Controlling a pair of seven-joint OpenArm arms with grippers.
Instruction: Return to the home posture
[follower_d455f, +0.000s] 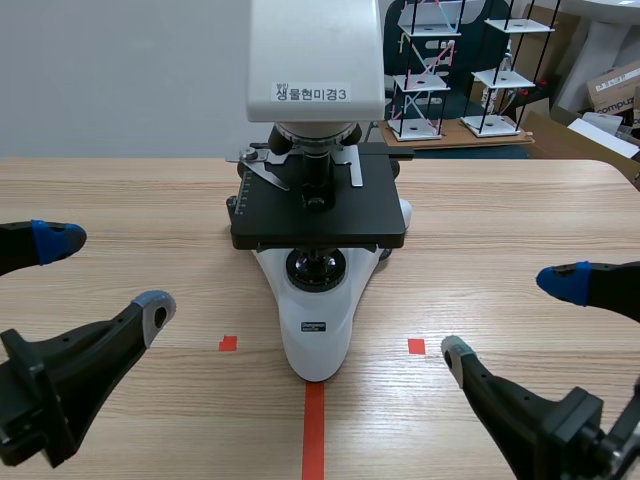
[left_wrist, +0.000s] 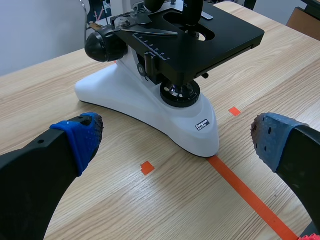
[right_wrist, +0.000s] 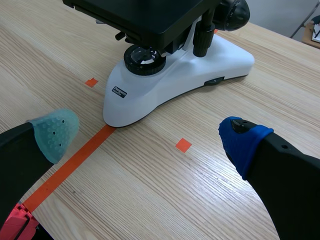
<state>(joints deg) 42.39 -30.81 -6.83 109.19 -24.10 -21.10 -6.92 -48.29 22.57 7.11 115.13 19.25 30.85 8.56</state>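
A white microscope (follower_d455f: 316, 300) with a black stage (follower_d455f: 320, 205) stands at the middle of the wooden table (follower_d455f: 500, 210). My left gripper (follower_d455f: 105, 272) hovers low at the near left, open, nothing between its fingers. My right gripper (follower_d455f: 510, 318) hovers low at the near right, open as well and holding nothing. In the left wrist view the microscope's base (left_wrist: 150, 107) lies ahead of the open left gripper (left_wrist: 177, 142). In the right wrist view the base (right_wrist: 185, 75) lies ahead of the open right gripper (right_wrist: 150, 132).
Small wire racks (follower_d455f: 425, 70) and cardboard boxes (follower_d455f: 615, 90) stand behind the table's far edge. The microscope's head (follower_d455f: 315, 60) rises high over the stage. Orange-red tape marks lie on the wood near the base.
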